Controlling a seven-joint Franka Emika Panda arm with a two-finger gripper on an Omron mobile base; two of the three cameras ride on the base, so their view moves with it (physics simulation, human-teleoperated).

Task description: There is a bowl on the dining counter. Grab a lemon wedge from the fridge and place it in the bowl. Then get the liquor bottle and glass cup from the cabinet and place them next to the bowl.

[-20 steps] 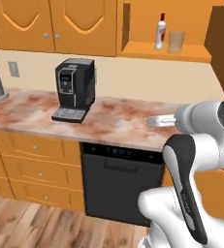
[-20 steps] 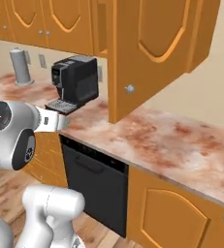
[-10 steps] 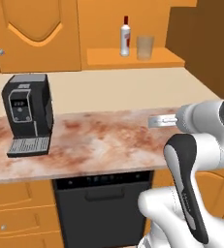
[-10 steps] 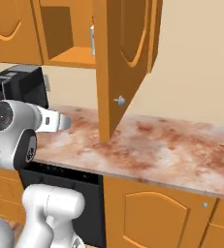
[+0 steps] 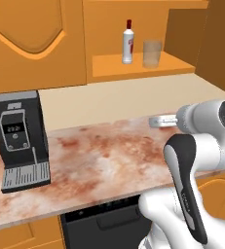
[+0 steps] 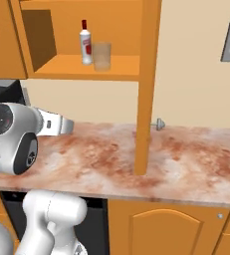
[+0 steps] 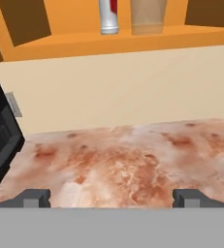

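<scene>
A white liquor bottle with a red cap and label stands on the open cabinet's shelf, and a clear glass cup stands just right of it. Both appear again as the bottle and the cup, and their lower parts sit at the top of the hand view, bottle and cup. My gripper is open with nothing between its fingertips. It hovers over the marble counter, well below and in front of the shelf. The bowl, lemon wedge and fridge are out of view.
A black coffee machine stands on the counter to the left. The open cabinet door hangs edge-on right of the shelf, its knob low over the counter. A dark dishwasher sits under the counter.
The base has driven, so both base views have shifted: the open cabinet with bottle and cup now sits closer and more central, and the coffee machine lies further left. The gripper stays open.
</scene>
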